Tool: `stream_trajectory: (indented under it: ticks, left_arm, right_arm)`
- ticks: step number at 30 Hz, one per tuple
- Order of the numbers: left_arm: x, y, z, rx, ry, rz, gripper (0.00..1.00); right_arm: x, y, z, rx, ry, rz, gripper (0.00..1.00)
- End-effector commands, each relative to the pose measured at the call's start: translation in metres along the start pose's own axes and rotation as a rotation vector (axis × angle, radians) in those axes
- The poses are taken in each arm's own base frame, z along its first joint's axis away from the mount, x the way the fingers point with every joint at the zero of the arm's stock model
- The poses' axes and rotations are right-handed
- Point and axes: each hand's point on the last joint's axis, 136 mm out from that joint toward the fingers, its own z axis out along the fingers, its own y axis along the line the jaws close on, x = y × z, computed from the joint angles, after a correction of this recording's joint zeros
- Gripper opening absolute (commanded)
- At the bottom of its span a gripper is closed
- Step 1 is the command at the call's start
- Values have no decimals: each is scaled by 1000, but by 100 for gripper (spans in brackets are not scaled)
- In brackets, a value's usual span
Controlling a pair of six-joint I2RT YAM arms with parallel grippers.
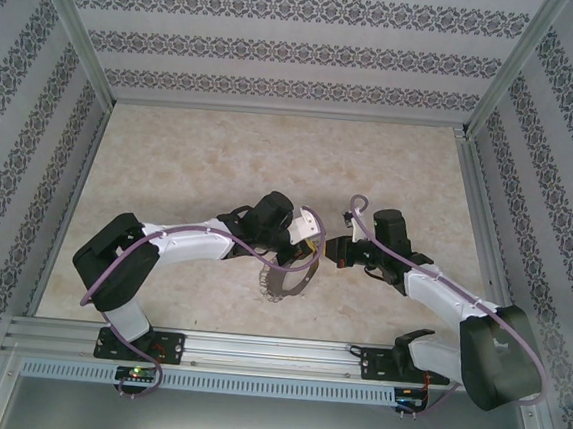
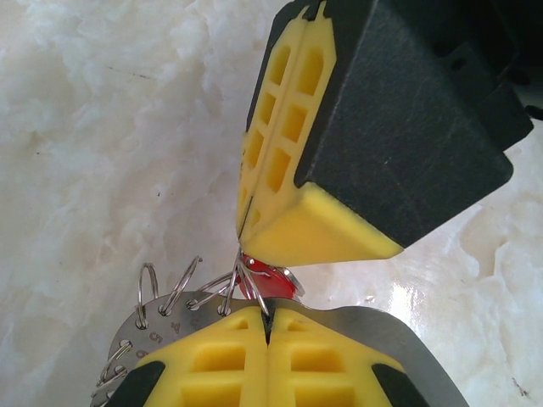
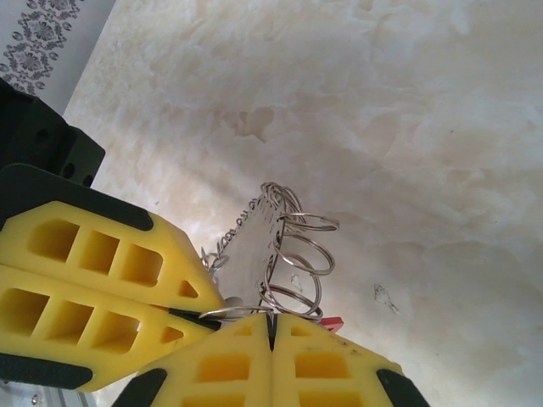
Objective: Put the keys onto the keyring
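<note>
The pale marbled surface (image 1: 221, 159) takes up most of the enclosure; the two arms reach in from its near edge and meet close together about midway across, nose to nose.

The left gripper (image 2: 267, 329) is fully closed, its yellow fingers pinching the flat edge of the keyring (image 2: 163, 324) and holding it up off the surface; the right gripper (image 3: 271, 326) is closed as well, its tips coming in against the other's, and from where I stand it seems to have one of the wire loops (image 3: 305, 246) nipped between them, though I would not swear to exactly which.

The key (image 2: 270, 275) sits in the tight spot between the two grippers, its red head tucked among the loops at the ring's edge; the blade is hidden, and I cannot tell whether it is threaded onto a loop or only resting there.

The risks look plain enough; the two sets of fingers are almost touching, so any pull off-line could twist the thin loop or tug the ring out of the left grip; if the right fingers let go before the key is properly through, it would likely drop to the surface; being so small, it would be awkward to pick up again.
</note>
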Motion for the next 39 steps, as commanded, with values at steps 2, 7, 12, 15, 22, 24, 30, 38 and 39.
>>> stream_trajectory:
  ticks: [2, 7, 12, 15, 22, 24, 30, 38, 39]
  left_arm:
    - [-24, -9, -2, 35, -66, 43, 0]
    - [-26, -9, -3, 28, -71, 45, 0]
    - [-28, -7, -4, 18, -86, 36, 0]
    - [-30, -6, -3, 12, -95, 32, 0]
    - [-30, -4, -2, 2, -103, 28, 0]
    - [-30, -4, -2, 0, -102, 28, 0]
    - [-28, -2, 1, -7, -110, 22, 0]
    - [-28, -2, 2, -3, -110, 21, 0]
    - [-28, -2, 3, -3, -107, 20, 0]
  right_arm:
    - [-20, -6, -3, 30, -59, -26, 0]
    - [-16, -7, -1, 26, -43, -9, 0]
    - [-6, -7, 3, -1, -11, 31, 0]
    - [-2, -3, 3, -27, 1, 47, 0]
    - [9, 5, 2, -69, 44, 79, 0]
    - [11, 5, 2, -66, 47, 86, 0]
    - [17, 2, 3, -56, 67, 141, 0]
    - [21, 3, -2, -55, 60, 164, 6]
    - [21, 3, -4, -51, 53, 166, 11]
